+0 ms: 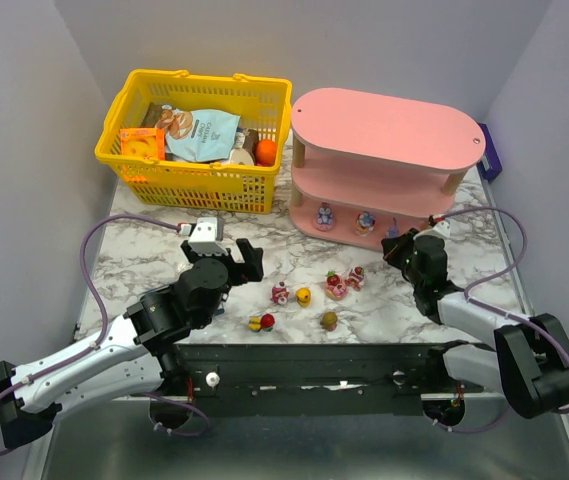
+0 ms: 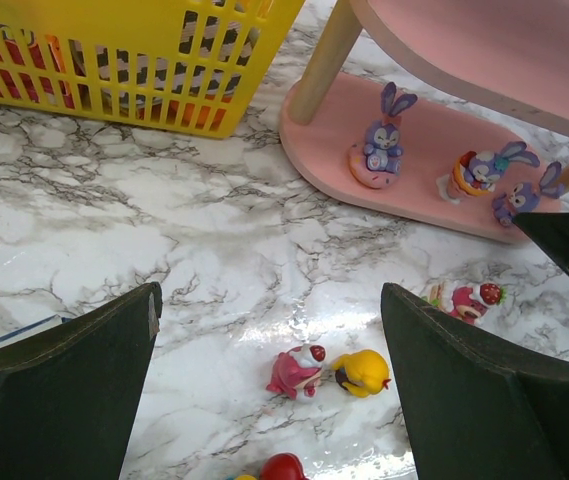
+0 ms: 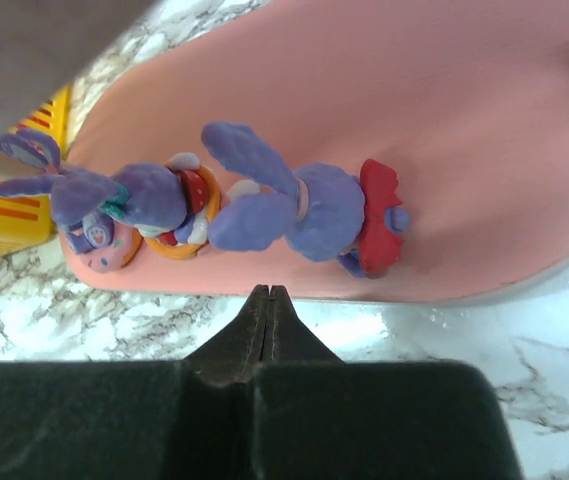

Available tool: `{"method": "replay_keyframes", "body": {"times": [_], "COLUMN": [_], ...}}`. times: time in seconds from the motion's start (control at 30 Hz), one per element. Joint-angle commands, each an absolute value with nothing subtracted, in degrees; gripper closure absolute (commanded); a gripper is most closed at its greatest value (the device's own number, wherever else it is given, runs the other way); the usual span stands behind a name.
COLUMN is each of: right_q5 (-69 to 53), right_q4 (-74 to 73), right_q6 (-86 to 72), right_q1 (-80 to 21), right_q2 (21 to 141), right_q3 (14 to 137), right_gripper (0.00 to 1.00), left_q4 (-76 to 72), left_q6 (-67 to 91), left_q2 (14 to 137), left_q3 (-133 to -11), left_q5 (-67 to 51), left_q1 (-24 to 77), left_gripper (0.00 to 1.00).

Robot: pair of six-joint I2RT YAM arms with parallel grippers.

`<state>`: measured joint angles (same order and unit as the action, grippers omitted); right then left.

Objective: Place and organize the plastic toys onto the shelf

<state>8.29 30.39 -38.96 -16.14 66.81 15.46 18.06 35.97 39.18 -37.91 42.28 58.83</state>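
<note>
The pink shelf (image 1: 384, 125) stands at the back right. Three purple rabbit toys stand on its bottom tier (image 2: 334, 120): one (image 2: 379, 145), a second (image 2: 484, 170) and a third (image 2: 524, 197). Several toys lie loose on the marble: a pink one (image 1: 280, 293), a yellow one (image 1: 304, 296), a red and yellow one (image 1: 260, 322), a brown one (image 1: 330, 320) and two pink strawberry ones (image 1: 336, 285), (image 1: 356, 275). My left gripper (image 1: 240, 262) is open and empty above the pink (image 2: 296, 370) and yellow (image 2: 362, 372) toys. My right gripper (image 3: 267, 292) is shut and empty just before the third rabbit (image 3: 304, 205).
A yellow mesh basket (image 1: 196, 140) with snack packets stands at the back left, beside the shelf. A dark blue object (image 1: 491, 160) lies behind the shelf at the right wall. The walls close in on both sides.
</note>
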Motion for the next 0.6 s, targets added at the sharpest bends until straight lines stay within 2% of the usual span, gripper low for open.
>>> {"method": "replay_keyframes", "body": {"times": [0.0,0.27,0.57], "right_q5": [8.17,10.90,12.65], "right_q4": [31.73,41.10,48.33], "right_q6": [-40.25,-47.98,-54.39], "right_q1": [-16.17,-16.17,-16.17], "right_q2": [69.17,64.25,64.85], "right_q3": [14.68,5.21,2.90], "right_gripper": [0.99,0.99,0.99], "left_q4": [16.79,15.73,15.64], "left_q6": [35.51,35.25,35.24], "left_q2": [39.37,39.73,40.25], "left_q3": [-37.62,-37.35,-37.35], "left_q5": [41.40,40.70,40.17], "left_q1": [58.36,58.01,57.48], "left_gripper": [0.01,0.01,0.01]}}
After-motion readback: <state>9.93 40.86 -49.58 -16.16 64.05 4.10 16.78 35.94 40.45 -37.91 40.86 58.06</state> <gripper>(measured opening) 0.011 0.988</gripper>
